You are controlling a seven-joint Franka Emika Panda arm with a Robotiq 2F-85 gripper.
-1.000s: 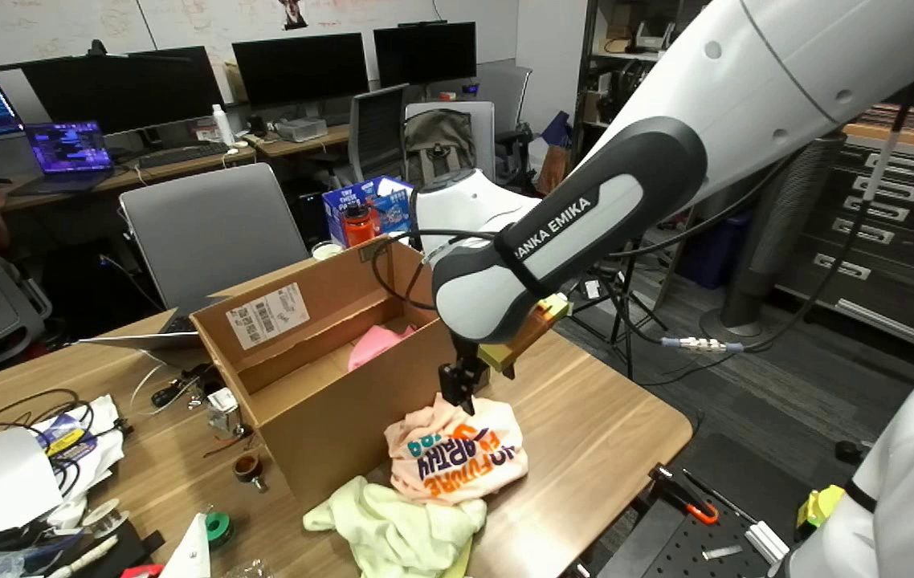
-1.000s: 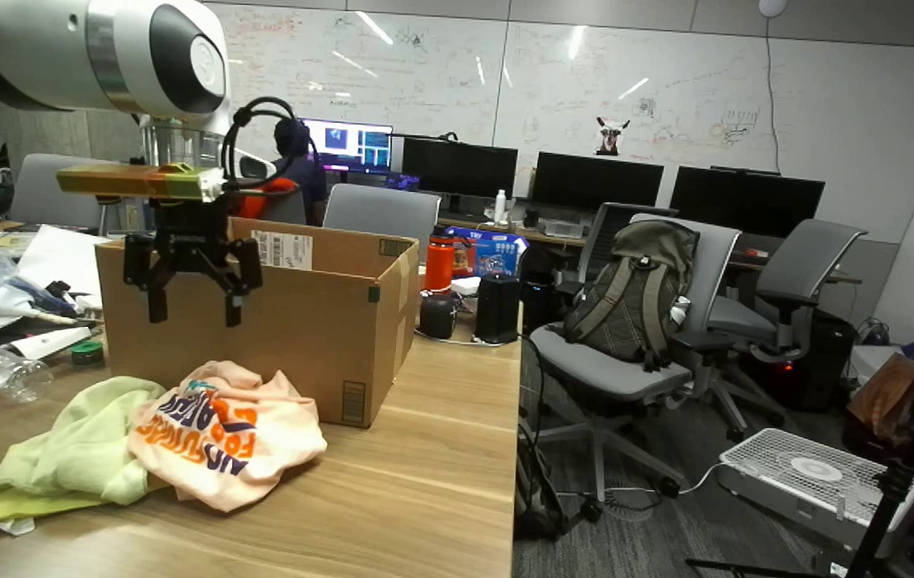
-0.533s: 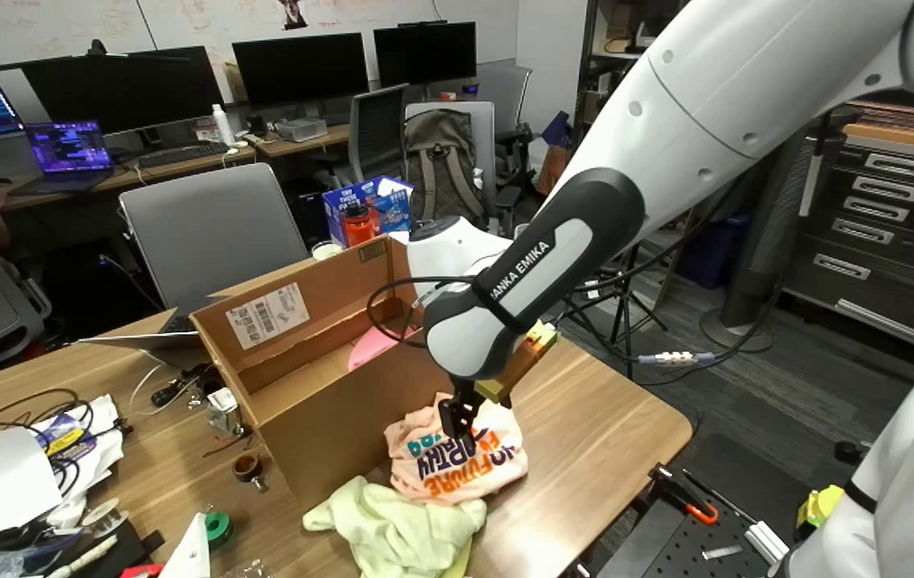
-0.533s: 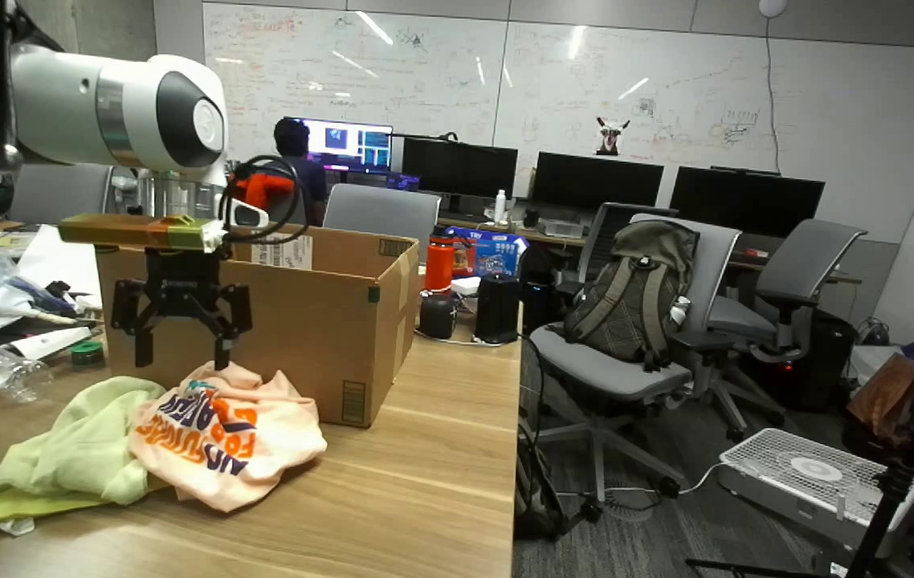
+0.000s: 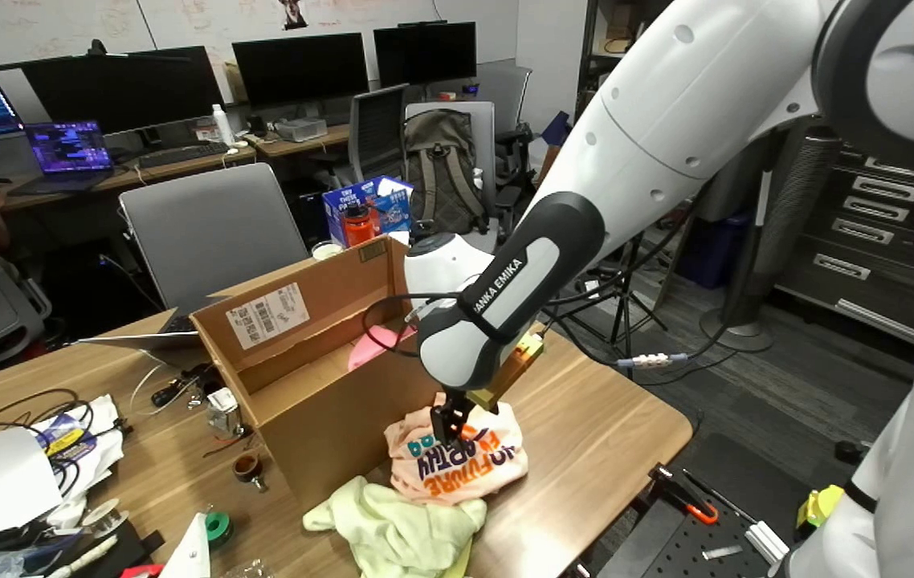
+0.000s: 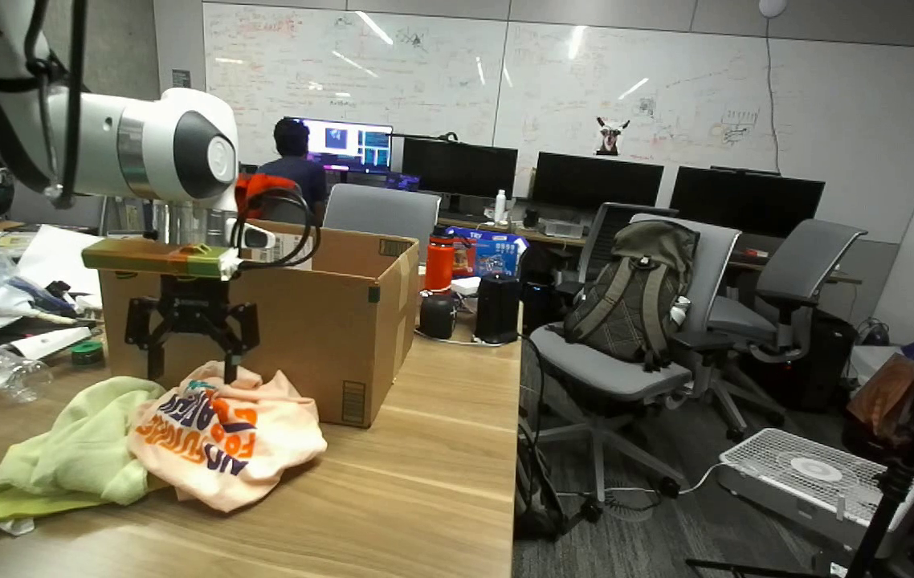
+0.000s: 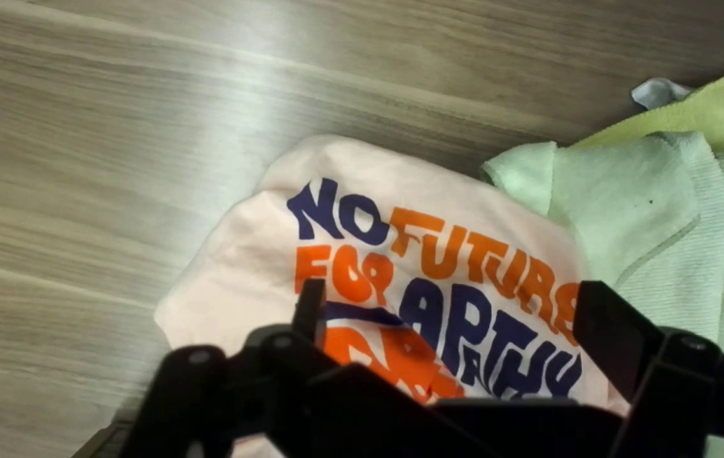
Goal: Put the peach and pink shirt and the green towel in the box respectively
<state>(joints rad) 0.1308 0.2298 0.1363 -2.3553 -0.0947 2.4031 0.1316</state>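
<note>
The peach shirt (image 5: 457, 470) with orange and purple lettering lies crumpled on the table in front of the box, also in an exterior view (image 6: 232, 449) and the wrist view (image 7: 228, 305). The green towel (image 5: 397, 530) lies beside it, partly touching; it also shows in the wrist view (image 7: 635, 203). The open cardboard box (image 6: 320, 345) stands behind both. A pink cloth (image 5: 370, 347) lies inside the box. My gripper (image 6: 193, 374) is open and points down just above the shirt's box-side part. In the wrist view its jaws stand wide apart over the lettering. Whether the fingertips touch cloth I cannot tell.
The box's front wall (image 5: 344, 433) rises close behind the gripper. An orange bottle (image 6: 438, 263) and black devices (image 6: 497, 309) stand beyond the box. Cables, papers and a green tape roll (image 5: 218, 528) clutter the table on one side. A plastic bottle (image 6: 3, 373) lies near the towel.
My gripper has moved down from in front of the box wall to just above the shirt, with the jaws staying open. The shirt, towel, pink cloth and box have not moved.
</note>
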